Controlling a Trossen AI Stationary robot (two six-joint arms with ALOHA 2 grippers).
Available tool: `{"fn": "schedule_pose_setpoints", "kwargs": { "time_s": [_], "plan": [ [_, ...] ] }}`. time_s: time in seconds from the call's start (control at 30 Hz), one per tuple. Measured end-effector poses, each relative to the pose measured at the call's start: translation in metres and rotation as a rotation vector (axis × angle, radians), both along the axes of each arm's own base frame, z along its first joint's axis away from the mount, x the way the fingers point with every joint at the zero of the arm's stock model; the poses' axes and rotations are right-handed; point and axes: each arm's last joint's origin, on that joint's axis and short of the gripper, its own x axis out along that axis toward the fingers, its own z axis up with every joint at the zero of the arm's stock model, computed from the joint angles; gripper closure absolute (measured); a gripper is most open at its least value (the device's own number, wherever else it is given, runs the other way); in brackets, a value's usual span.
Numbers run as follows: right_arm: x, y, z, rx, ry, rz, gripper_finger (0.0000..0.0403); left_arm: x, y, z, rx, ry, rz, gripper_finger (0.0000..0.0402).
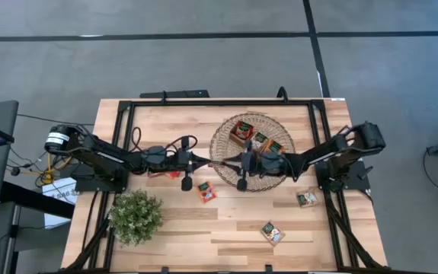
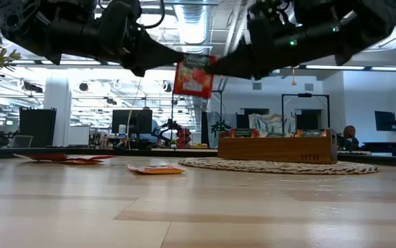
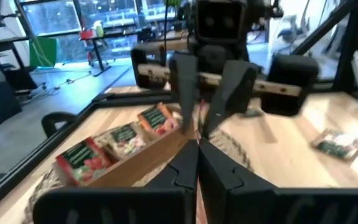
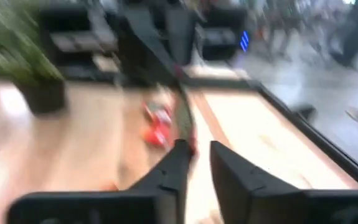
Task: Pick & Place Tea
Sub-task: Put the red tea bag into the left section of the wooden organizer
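Your left tool pinches a red tea sachet at mid-frame, high above the counter. The right tool meets it, its gap narrow; close firmly before the left lets go.

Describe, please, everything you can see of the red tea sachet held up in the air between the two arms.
The red tea sachet is a small flat square packet with a glossy-looking red wrapper and a green band on top. It hangs upright, well above the table, pinched by the left end effector. The right end effector meets it from the opposite side.
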Motion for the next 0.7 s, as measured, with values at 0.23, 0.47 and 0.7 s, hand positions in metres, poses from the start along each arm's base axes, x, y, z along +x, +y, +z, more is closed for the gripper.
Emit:
{"fn": "schedule_pose_setpoints", "kwargs": {
  "time_s": [0.23, 0.47, 0.7],
  "plan": [
    [0.002, 0.005, 0.031, -0.043, 0.244, -0.051, 0.0233, 0.000, 0.001, -0.006, 0.045, 0.068, 0.023, 0.0401],
    [0.038, 0.018, 0.043, -0.083, 0.338, -0.044, 0.0201, 0.000, 0.001, -0.007, 0.049, 0.082, 0.025, 0.0401],
    [0.065, 0.022, 0.044, -0.105, 0.461, -0.046, 0.0252, 0.000, 0.001, -0.009, 0.053, 0.100, 0.025, 0.0402]
  ]
}}
